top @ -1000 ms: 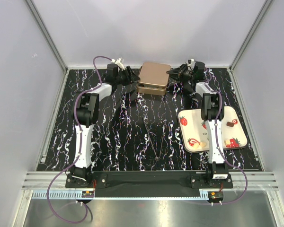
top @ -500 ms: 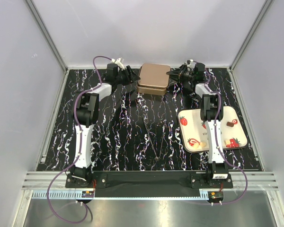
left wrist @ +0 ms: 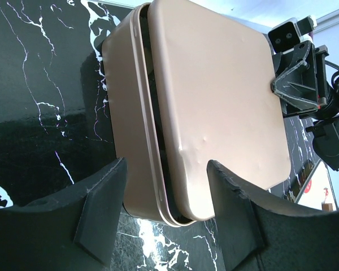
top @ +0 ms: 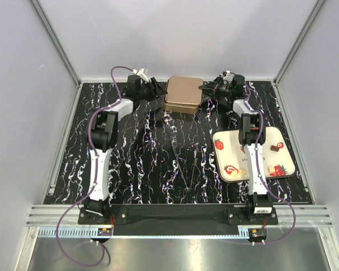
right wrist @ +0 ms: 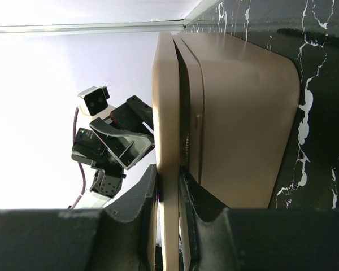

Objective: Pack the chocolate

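Top external view, with much of it too small or too covered to read. Part of the white tray [top: 285, 149] hidden under the right arm, so no full count of the chocolate [top: 275, 148] possible. Made out with fair certainty: one dark piece and one pale piece [top: 238, 175]. Other specks there not separable from the red strawberry prints. All of it on that tray, well apart from both tools, back along the right arm from the right tool [top: 208, 87] toward that arm's base.

Inside of the tin [top: 183, 95] not visible from any view, only a dark slit below the lifted lid [right wrist: 165, 101]. Lowest corner of the tin in plain view in the left wrist view, between the dark fingers [left wrist: 104, 217] and above the frame edge. Lower part of the lid lost between the fingers in the right wrist view.

Counted: two tools, one tin, one lid, one tray, one black marbled worktop [top: 147, 152].

Clamped tight in the right tool: the thin edge of the lid, raised a little off the tin body on that side. Spread apart on the left tool [top: 153, 89]: both fingers, with the tin's near end straight ahead and partly between them. Touching or not, impossible to tell. Tin directly between the two tools, one at each end.
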`<action>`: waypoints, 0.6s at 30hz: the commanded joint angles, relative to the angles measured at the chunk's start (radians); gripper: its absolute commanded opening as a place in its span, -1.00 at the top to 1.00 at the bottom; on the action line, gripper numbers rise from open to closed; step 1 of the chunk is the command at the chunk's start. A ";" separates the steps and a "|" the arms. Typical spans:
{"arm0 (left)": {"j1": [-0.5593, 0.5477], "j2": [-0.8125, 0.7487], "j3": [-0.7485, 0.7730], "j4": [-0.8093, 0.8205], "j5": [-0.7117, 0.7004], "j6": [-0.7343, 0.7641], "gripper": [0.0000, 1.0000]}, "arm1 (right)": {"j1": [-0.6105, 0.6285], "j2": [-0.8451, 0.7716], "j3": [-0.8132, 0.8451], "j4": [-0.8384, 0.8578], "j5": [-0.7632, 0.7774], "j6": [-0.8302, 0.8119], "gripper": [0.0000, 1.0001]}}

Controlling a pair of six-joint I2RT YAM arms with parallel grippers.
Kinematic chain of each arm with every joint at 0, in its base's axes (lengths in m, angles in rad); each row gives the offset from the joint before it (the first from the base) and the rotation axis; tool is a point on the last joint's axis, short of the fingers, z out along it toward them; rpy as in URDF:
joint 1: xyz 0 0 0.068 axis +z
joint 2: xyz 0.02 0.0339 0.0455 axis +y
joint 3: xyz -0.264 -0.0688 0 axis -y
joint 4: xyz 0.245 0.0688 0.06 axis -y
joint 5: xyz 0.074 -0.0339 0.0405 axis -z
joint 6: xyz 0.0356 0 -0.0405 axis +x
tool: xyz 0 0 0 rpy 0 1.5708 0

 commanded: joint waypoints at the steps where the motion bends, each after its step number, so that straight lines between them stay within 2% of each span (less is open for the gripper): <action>1: 0.003 -0.009 0.041 0.045 0.000 -0.008 -0.27 | 0.008 0.029 0.030 -0.086 -0.009 -0.044 0.88; 12: 0.003 -0.009 0.044 0.043 0.002 -0.009 -0.28 | 0.018 -0.019 -0.044 -0.080 0.004 -0.087 0.81; 15: 0.003 -0.004 0.050 0.028 0.005 -0.005 -0.28 | 0.018 -0.043 -0.050 -0.135 0.024 -0.148 0.70; 18: 0.003 -0.009 0.049 0.019 0.003 0.006 -0.28 | 0.018 -0.082 -0.056 -0.267 0.063 -0.255 0.64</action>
